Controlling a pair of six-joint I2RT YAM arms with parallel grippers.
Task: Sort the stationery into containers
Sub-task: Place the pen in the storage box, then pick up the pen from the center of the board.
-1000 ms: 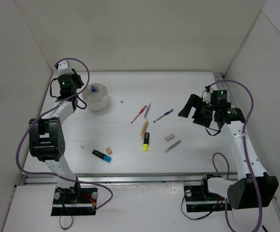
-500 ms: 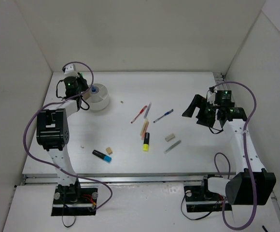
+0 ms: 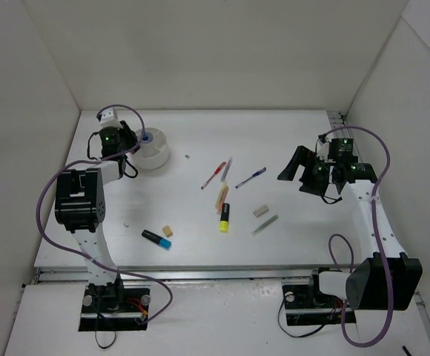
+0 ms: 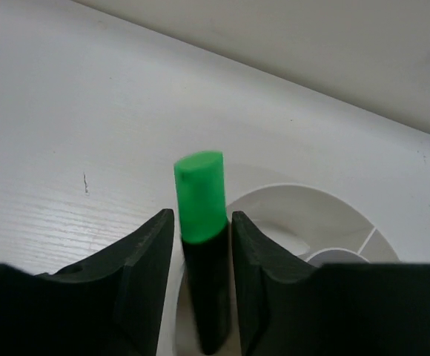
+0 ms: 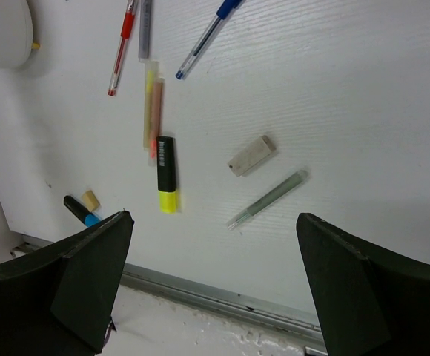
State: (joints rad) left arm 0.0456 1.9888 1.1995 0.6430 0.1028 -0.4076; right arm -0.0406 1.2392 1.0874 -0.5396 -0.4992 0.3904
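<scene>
My left gripper [image 4: 202, 297] is opening around a black highlighter with a green end [image 4: 200, 211], upright over the near rim of the white divided bowl [image 4: 333, 208]. In the top view the left gripper [image 3: 128, 145] is at the bowl's [image 3: 156, 157] left side, and a white-blue tube [image 3: 145, 136] stands in the bowl. My right gripper [image 3: 301, 175] [image 5: 215, 297] is wide open and empty, above the table's right part. Below it lie a red pen [image 5: 120, 52], grey pen [image 5: 145, 30], blue pen [image 5: 207, 37], cream stick [image 5: 150, 111], yellow highlighter [image 5: 166, 174], eraser [image 5: 251, 156] and grey-green pen [image 5: 267, 198].
A blue-ended highlighter [image 3: 156, 239] and a small beige eraser [image 3: 167, 231] lie near the front left. The pens lie clustered mid-table [image 3: 222, 182]. White walls enclose the table on three sides. A metal rail [image 5: 222, 297] runs along the front edge.
My left gripper has shifted right, up to the bowl's rim, with the green highlighter in it. My right gripper has drifted slightly and stays open.
</scene>
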